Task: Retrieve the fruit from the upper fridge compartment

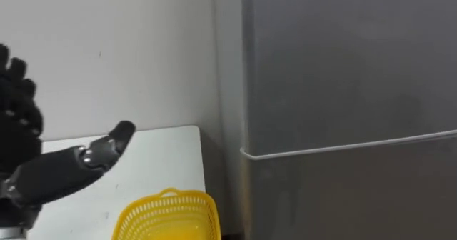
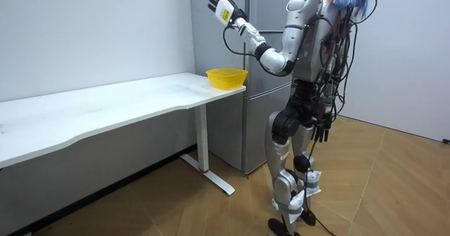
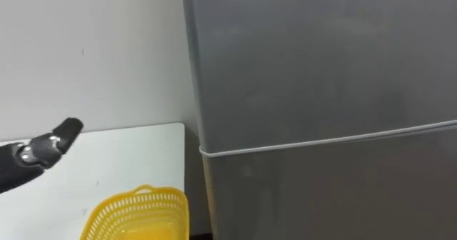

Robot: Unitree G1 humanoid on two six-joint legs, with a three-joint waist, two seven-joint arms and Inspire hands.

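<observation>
The grey fridge (image 1: 343, 61) fills the right of the eye views, both doors shut. A pale seam (image 1: 343, 148) divides the upper door from the lower one. My left hand (image 1: 18, 126) is raised at the left edge, well left of the fridge. It is open, with straight fingers, the thumb (image 3: 50, 148) stretched toward the fridge, and holds nothing. In the room view I stand in front of the fridge (image 2: 264, 4) with the left hand (image 2: 221, 4) lifted to head height before the upper door.
A yellow mesh basket (image 1: 168, 215) sits on the white table (image 1: 164, 154) at its end nearest the fridge. The table (image 2: 105, 106) runs along the white wall to my left. A narrow gap separates the table from the fridge side.
</observation>
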